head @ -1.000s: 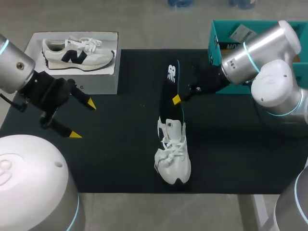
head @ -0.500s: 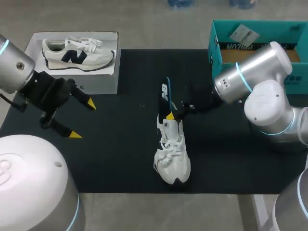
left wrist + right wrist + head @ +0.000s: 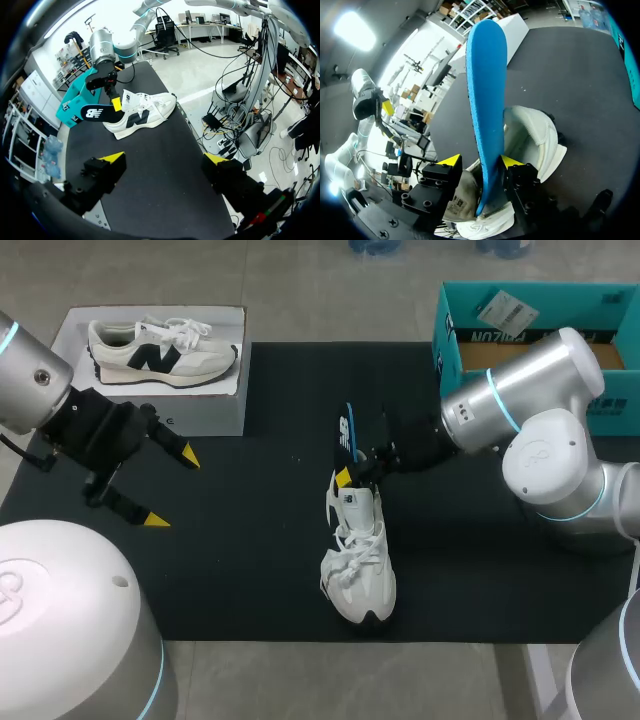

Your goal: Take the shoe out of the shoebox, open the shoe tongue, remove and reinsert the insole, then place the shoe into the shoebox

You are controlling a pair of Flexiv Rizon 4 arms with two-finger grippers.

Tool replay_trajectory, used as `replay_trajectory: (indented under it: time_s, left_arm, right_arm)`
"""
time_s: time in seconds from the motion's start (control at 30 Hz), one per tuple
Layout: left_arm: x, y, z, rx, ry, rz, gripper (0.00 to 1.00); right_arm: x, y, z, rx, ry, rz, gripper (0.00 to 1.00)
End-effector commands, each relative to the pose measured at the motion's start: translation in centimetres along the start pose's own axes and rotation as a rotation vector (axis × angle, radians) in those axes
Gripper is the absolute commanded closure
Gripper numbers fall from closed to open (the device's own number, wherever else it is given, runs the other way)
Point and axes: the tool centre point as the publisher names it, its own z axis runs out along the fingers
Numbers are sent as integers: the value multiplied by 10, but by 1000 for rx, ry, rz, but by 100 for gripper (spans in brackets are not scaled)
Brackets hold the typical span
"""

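A white lace-up sneaker with a dark side logo (image 3: 358, 560) lies on the black table mat (image 3: 250, 570) near its middle, outside the box, with its toe toward the robot and its heel opening facing away. The right gripper (image 3: 345, 477) hangs just over that opening. Its yellow-tipped fingers are clamped around the long insole, blue underneath and black on top with white lettering (image 3: 346, 430). The insole stands steeply tilted, its lower end down at the mouth of the sneaker and the rest of it rising free above the heel. From the right wrist its blue face (image 3: 487, 90) runs up between the two fingertips, with the shoe's pale padded collar (image 3: 535, 135) just behind.

The left gripper (image 3: 172, 490) hovers over the left part of the mat, fingers spread wide and holding nothing, well apart from the sneaker.

The teal cardboard shoebox (image 3: 445, 330) sits open at the far right corner.
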Motion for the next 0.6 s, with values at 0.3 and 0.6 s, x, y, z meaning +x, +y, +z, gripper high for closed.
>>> replay_trajectory:
  time_s: [0.3, 0.6]
  left_arm:
    - [1, 0, 0, -3, 0, 0, 0]
    - [1, 0, 0, -3, 0, 0, 0]
  right_arm:
    - [-2, 19, -18, 20, -61, -11, 87]
    - [-6, 22, -28, 18, -89, -7, 100]
